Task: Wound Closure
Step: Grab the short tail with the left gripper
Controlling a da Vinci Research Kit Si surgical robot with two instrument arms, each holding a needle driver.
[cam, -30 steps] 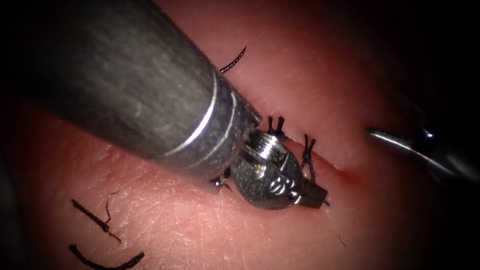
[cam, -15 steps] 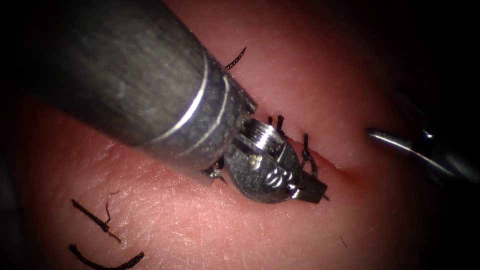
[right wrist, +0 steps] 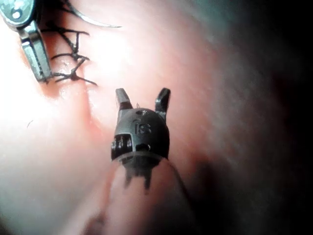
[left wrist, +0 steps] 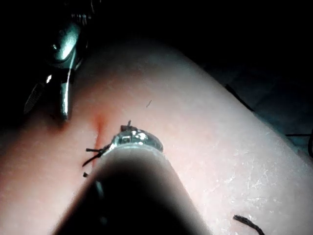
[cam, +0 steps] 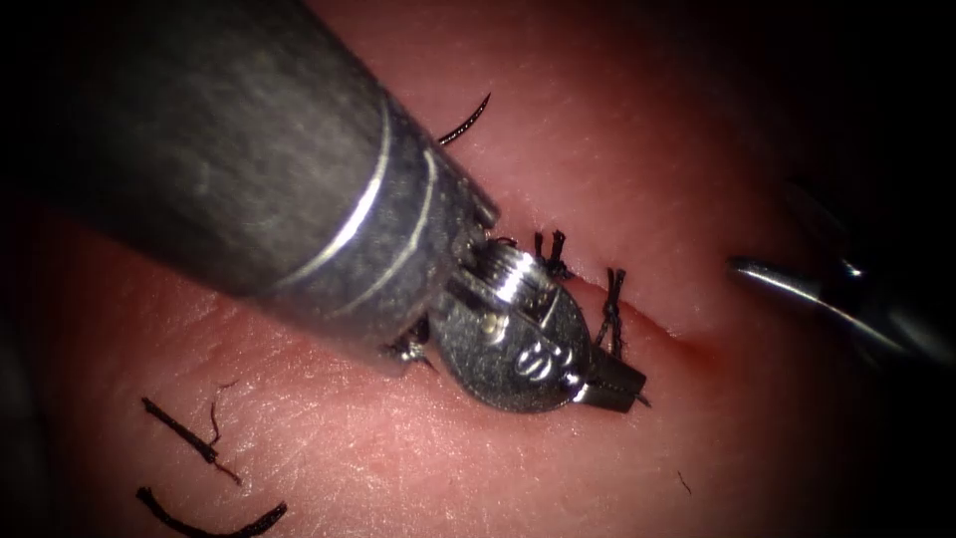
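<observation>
The left tool's thick shaft (cam: 249, 159) comes in from the upper left. Its jaws (cam: 615, 384) are shut low on the tissue (cam: 418, 448), beside the rightmost stitch (cam: 611, 309) on the cut (cam: 687, 341), and seem to pinch that stitch's thread; a short thread tip pokes out past them. In the right wrist view, the same jaws (right wrist: 39, 68) sit against the stitches (right wrist: 73, 66). The right tool (cam: 762, 271) hovers to the right of the cut, with its jaws (right wrist: 142, 98) open and holding nothing. The curved needle (cam: 466, 122) lies free on the tissue beyond the cut's left end, partly behind the shaft.
Two loose cut pieces of thread (cam: 194, 438) (cam: 214, 520) lie on the tissue at the lower left. A second tied stitch (cam: 550, 251) stands just left of the first. Red fluid tints the right end of the cut.
The left tool has drawn back a little to the left with its jaws still shut. The rightmost stitch's thread has shifted with it. The right tool and needle have stayed put.
</observation>
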